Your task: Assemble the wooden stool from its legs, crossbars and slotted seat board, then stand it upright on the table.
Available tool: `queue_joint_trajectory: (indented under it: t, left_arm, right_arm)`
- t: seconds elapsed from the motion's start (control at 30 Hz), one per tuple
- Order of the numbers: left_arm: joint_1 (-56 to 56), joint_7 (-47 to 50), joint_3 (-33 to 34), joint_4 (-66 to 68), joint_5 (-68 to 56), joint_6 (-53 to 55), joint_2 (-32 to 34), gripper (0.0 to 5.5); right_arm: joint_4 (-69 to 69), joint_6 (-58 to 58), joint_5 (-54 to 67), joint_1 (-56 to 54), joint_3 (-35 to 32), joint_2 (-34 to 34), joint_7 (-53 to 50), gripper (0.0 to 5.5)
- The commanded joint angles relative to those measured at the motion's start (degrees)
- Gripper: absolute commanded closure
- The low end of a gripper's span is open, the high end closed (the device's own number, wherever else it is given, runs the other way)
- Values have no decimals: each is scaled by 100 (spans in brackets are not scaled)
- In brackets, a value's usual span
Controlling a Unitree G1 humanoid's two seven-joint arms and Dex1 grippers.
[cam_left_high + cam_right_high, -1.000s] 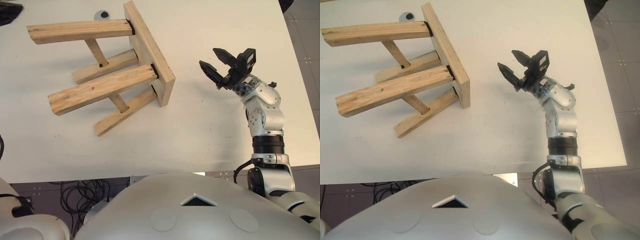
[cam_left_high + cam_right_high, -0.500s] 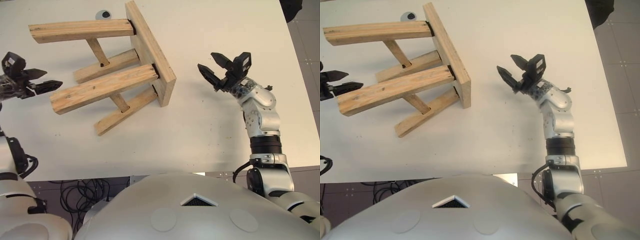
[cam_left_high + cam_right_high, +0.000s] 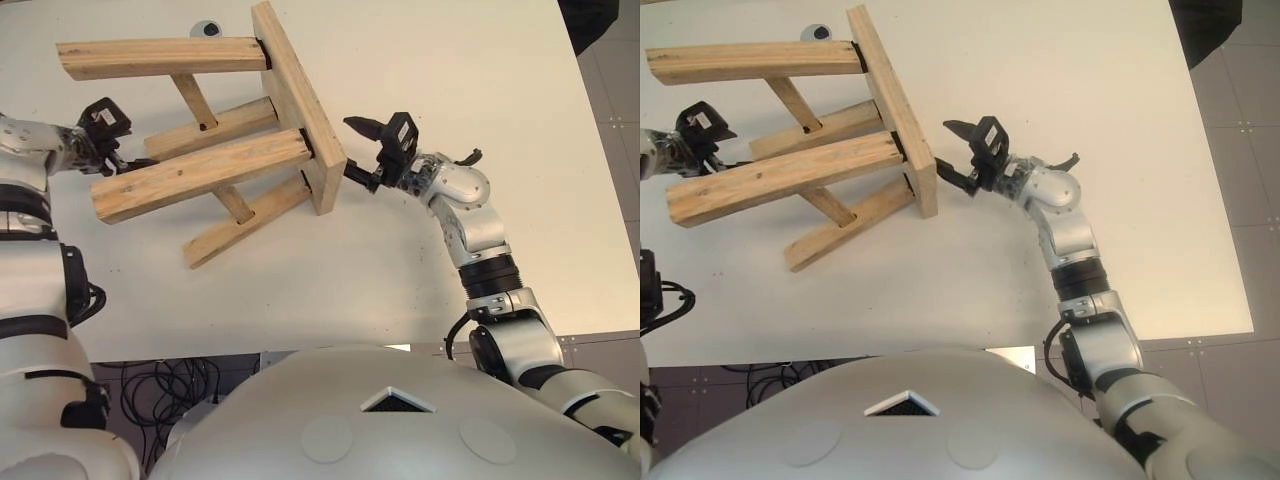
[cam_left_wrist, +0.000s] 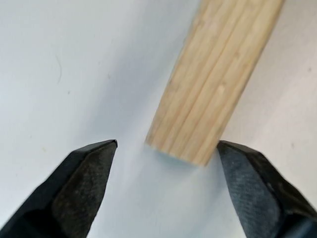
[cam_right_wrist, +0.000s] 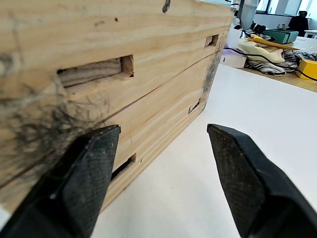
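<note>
The wooden stool lies on its side on the white table (image 3: 450,60). Its slotted seat board (image 3: 298,105) stands on edge, and the legs (image 3: 200,175) point to the left with crossbars (image 3: 193,103) between them. My left gripper (image 3: 128,160) is at the free ends of the legs. It is open, with a leg end (image 4: 213,79) just ahead between its fingers (image 4: 84,183). My right gripper (image 3: 352,150) is open at the seat board's near right corner. Its fingertips are both on the outer side of the board, and the slotted face (image 5: 124,74) is close in front of it.
A small round dark-and-white object (image 3: 204,29) lies at the table's far edge behind the stool. The table's front edge (image 3: 300,345) runs close to my body. White tabletop stretches to the right of the right arm.
My left arm came in from the left up to the leg ends. My right gripper swung left, from open table to the seat board's corner. The stool has stayed in place.
</note>
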Motion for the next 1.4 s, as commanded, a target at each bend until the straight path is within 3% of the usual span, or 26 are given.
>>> queue_joint_trajectory:
  t: [0.03,0.3,0.5,0.63,0.73,0.8,0.9,0.97,1.13,1.4]
  left_arm:
    - [-380,-200,162,84,-113,63,-323,178]
    - [-634,-143,98,155,78,-257,-700,178]
    - [-84,269,97,340,290,-273,-251,178]
    - [218,499,483,433,10,131,-7,178]
    - [196,740,937,405,-360,249,86,178]
    - [133,1039,1373,376,-717,339,161,178]
    - [-28,1503,2247,302,-1474,424,278,178]
    - [13,1595,2669,244,-1863,474,294,178]
    - [811,1788,3204,220,-2280,486,397,178]
    - [1397,1920,3451,76,-2538,431,-83,178]
  right_arm:
    - [-333,99,3,81,198,18,138,228]
    - [-1163,480,71,479,429,-219,329,228]
    - [-426,660,-467,54,-303,-910,-462,228]
    - [-42,1349,-314,-601,-1077,-1348,-923,228]
    - [76,-5,-1337,-1040,-375,-2042,-501,228]
    - [495,-1267,-2295,-1529,345,-2411,-354,195]
    - [1149,-3258,-3772,-2642,1521,-2564,-270,144]
    - [1461,-4089,-4440,-3299,1915,-2474,-553,108]
    - [1779,-5010,-4892,-4418,2272,-2081,-704,108]
    - [2291,-5710,-5066,-4863,2629,-1792,-731,108]
